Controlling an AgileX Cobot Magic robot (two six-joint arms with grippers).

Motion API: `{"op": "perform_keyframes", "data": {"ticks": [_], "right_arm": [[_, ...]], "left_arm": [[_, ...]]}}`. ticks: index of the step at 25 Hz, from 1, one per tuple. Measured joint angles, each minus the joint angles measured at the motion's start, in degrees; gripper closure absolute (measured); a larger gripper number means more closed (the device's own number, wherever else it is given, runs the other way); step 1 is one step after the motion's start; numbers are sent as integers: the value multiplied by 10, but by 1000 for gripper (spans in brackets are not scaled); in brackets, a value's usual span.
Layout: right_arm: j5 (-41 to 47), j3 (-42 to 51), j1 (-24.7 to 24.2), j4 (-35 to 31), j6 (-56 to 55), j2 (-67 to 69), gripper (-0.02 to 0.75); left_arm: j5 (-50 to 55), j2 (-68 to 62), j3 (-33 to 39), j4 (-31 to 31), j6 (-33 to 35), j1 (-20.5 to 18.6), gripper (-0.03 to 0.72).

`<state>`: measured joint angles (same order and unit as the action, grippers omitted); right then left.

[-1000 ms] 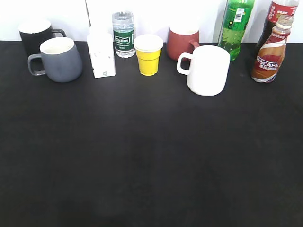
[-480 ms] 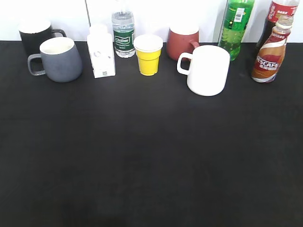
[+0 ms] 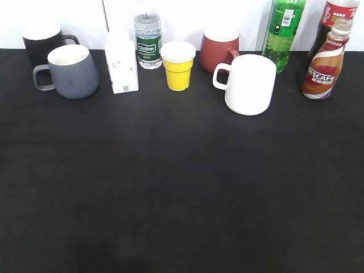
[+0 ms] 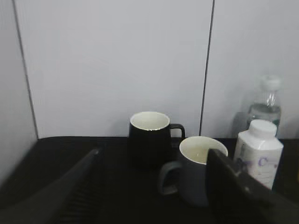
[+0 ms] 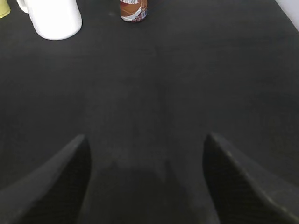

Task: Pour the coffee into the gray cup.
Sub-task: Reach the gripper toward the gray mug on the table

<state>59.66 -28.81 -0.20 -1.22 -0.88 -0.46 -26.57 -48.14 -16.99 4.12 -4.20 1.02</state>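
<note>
Both claws stand released, gripping nothing. Left claw point(image 4: 152, 186) has its two dark fingers spread wide at the bottom of its wrist view, framing the gray cup point(image 4: 196, 170) and the black mug point(image 4: 150, 138) behind it; right claw point(image 5: 147, 179) has its fingers equally wide over bare black surface point(image 5: 187, 84), with the coffee point(image 5: 133, 9) far ahead at the top edge. Neither claw appears in the exterior view.

From the exterior, the coffee point(image 3: 326, 63) stands upright at the far right of the back row, its red-brown and white label reading "ESCAFE", the first letter turned out of sight. Just behind it a dark bottle with a red label point(image 3: 336, 14) is cut off by the frame; its print is too small to read. A green bottle point(image 3: 282, 31) carries a white barcode panel, its top cropped. The small water bottle point(image 3: 148, 42) has a green label with white lettering too blurred to make out. A white container point(image 3: 121, 65) bears faint marks I cannot read.

The gray cup point(image 3: 69, 72) sits at the far left, handle pointing left, touching or just in front of the black mug point(image 3: 42, 41). Between lie a yellow cup point(image 3: 178, 67), a dark red mug point(image 3: 219, 51) and a white mug point(image 3: 248, 84), all upright on the surface.
</note>
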Motion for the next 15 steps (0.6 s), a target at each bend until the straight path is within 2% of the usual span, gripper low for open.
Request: {"op": "perform_keyframes", "data": {"ticks": [2,6,11,15], "right_arm": [[0,0,0,0,0,0,158],[0,0,0,0,0,0,158],[1,0,0,0,0,0,158],[1,0,0,0,0,0,158]], "left_arm": [[-135,-161,0,3,0,0,209],[-333,-414,-6,58,0,0,275],[-366,-589,-126,43,0,0,298],[-310,-664,-250,36,0,0,343]]}}
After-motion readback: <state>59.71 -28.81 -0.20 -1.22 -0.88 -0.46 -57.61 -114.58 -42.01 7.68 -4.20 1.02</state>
